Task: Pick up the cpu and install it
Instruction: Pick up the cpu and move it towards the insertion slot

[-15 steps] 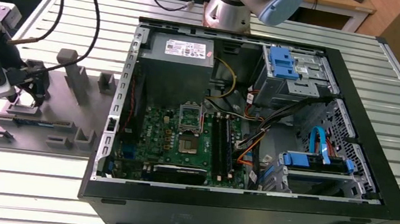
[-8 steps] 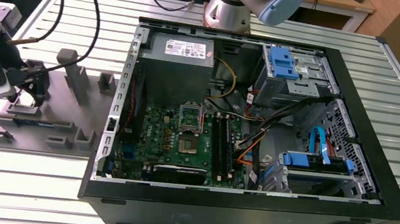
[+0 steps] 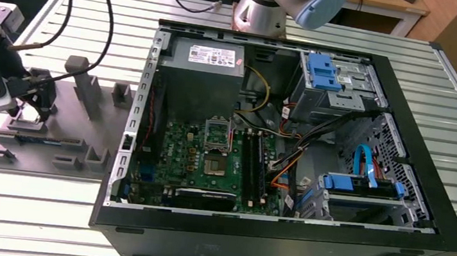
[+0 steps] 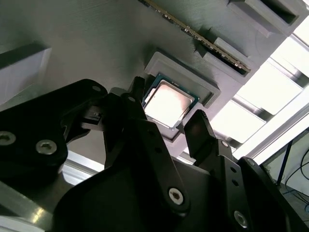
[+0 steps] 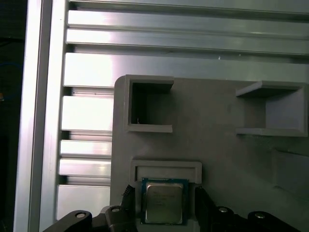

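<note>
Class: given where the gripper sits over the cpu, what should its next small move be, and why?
Probably close the gripper on the cpu: in both wrist views its open fingers straddle the chip on opposite sides, while it lies flat in a recess of the grey holder, not yet gripped.

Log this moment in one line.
cpu: flat silver-topped square chip, in grey fixture pocket | gripper: open, straddling cpu | lifted: no

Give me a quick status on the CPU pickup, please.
Gripper open, straddling the cpu. It sits in grey fixture pocket, not lifted. No obstruction seen.
</note>
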`<control>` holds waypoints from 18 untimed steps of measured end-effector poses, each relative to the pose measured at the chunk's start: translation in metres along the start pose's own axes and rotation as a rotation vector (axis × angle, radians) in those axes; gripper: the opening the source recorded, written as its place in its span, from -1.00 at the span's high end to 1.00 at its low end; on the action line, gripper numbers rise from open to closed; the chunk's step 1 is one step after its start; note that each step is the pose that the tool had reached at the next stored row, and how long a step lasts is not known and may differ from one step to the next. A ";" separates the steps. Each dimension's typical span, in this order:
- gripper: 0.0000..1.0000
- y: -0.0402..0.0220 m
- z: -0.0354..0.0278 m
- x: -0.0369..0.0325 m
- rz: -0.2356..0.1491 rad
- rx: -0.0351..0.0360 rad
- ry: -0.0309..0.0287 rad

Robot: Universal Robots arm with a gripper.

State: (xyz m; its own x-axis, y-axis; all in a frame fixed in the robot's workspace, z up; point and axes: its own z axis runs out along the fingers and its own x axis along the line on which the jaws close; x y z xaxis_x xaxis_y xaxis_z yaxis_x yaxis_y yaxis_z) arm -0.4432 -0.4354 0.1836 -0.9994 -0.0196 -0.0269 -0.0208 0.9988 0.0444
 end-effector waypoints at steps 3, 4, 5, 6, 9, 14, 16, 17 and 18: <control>-0.21 0.0000 0.0008 0.0001 0.000 0.0000 0.0000; -0.21 0.0000 0.0008 0.0001 0.000 0.0000 0.0001; -0.21 0.0000 0.0008 0.0001 0.000 0.0001 0.0001; -0.21 0.0000 0.0008 0.0001 0.000 0.0001 0.0001; -0.21 0.0000 0.0009 0.0001 0.000 0.0000 0.0000; -0.21 0.0000 0.0010 0.0001 0.000 0.0000 0.0000; -0.18 0.0000 0.0010 0.0001 0.000 0.0000 0.0000; -0.04 0.0000 0.0010 0.0001 0.000 0.0000 0.0001; -0.04 0.0000 0.0010 0.0001 0.000 0.0000 0.0000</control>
State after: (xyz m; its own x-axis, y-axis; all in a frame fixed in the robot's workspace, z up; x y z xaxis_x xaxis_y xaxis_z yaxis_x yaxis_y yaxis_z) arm -0.4433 -0.4354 0.1825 -0.9994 -0.0195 -0.0269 -0.0207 0.9988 0.0444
